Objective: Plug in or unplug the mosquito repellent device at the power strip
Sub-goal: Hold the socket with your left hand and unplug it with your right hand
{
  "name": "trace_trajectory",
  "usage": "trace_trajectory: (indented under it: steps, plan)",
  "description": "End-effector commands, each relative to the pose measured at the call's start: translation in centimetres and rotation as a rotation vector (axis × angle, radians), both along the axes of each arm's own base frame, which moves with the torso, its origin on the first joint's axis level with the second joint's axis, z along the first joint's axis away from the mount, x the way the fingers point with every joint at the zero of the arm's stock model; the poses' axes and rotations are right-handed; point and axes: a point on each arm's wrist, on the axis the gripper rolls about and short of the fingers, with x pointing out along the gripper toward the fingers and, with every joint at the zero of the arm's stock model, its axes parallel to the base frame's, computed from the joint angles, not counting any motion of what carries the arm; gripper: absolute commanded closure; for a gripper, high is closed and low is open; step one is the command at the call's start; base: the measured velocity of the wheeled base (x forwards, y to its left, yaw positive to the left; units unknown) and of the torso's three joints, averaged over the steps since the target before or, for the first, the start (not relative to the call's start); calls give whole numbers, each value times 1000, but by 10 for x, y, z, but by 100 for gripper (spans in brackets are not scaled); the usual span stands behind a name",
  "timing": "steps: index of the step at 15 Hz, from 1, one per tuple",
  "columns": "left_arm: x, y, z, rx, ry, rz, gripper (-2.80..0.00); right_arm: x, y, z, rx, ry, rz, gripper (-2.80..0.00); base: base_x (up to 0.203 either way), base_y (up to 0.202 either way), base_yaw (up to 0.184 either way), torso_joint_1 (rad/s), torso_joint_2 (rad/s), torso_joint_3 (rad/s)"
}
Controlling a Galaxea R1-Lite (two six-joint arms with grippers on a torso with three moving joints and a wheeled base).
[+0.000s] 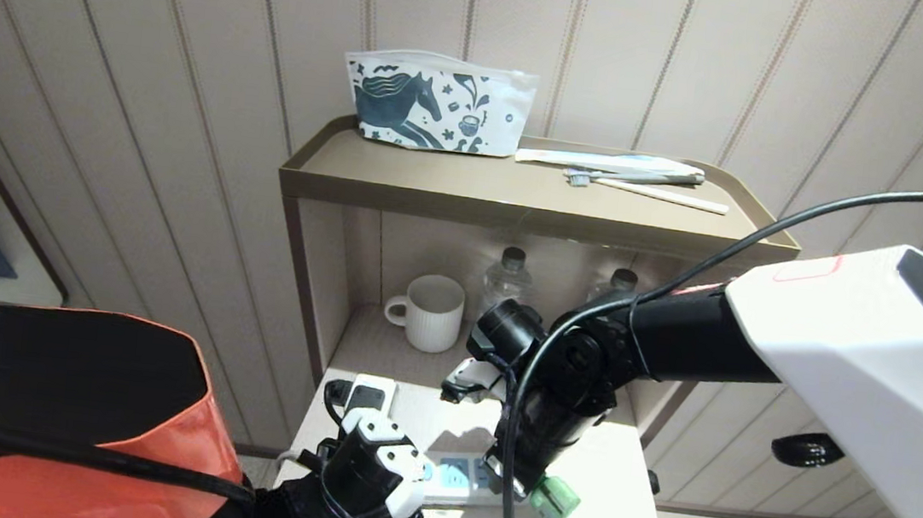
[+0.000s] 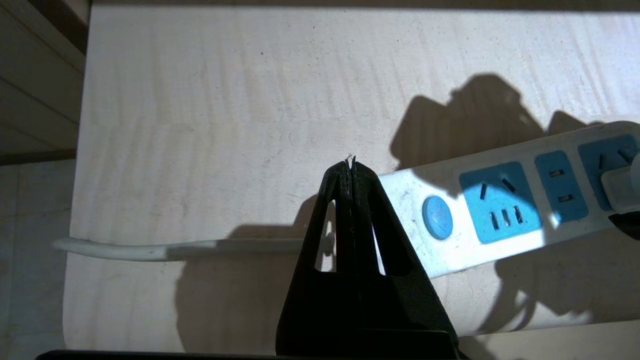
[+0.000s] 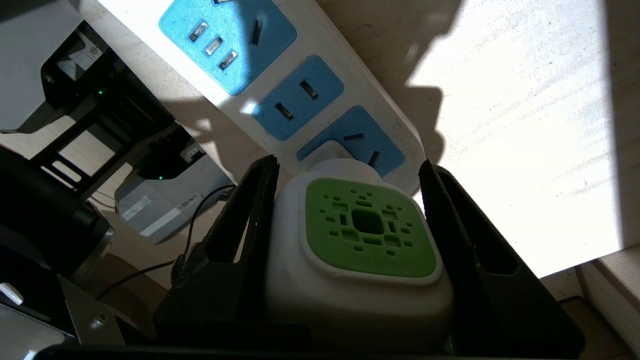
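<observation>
Note the power strip (image 3: 300, 95) lying on the white tabletop (image 2: 210, 100), with bare surface beyond its far end. Your right gripper (image 3: 350, 220) pinches the mosquito repellent device (image 3: 360, 240), seated at the strip's end socket. Your left gripper (image 2: 350, 170), fingers pressed together, hovers at the strip's button end. The prongs are hidden.

left end effector (image 2: 351, 172): fingers pressed together | right end effector (image 3: 347, 172): clamped, angled down

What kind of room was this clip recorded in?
Probably a hotel room or bedroom nook: a panelled wall, a small shelf unit holding a toiletry pouch and toothbrush, with a mug and water bottles below.
</observation>
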Motion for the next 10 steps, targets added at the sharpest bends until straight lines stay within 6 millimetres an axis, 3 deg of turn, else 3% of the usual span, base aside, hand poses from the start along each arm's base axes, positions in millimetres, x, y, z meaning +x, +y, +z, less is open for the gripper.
trace_trajectory:
  steps: [1,10]
  plan:
    - [2,-3,-10,12,12,4,0,1,1,-4,-8,9,2,0,0,0,0,0,0,0]
    - [-3,-17,-30,4,20,-30,0,1,1,-3,-7,5,1,0,0,0,0,0,0,0]
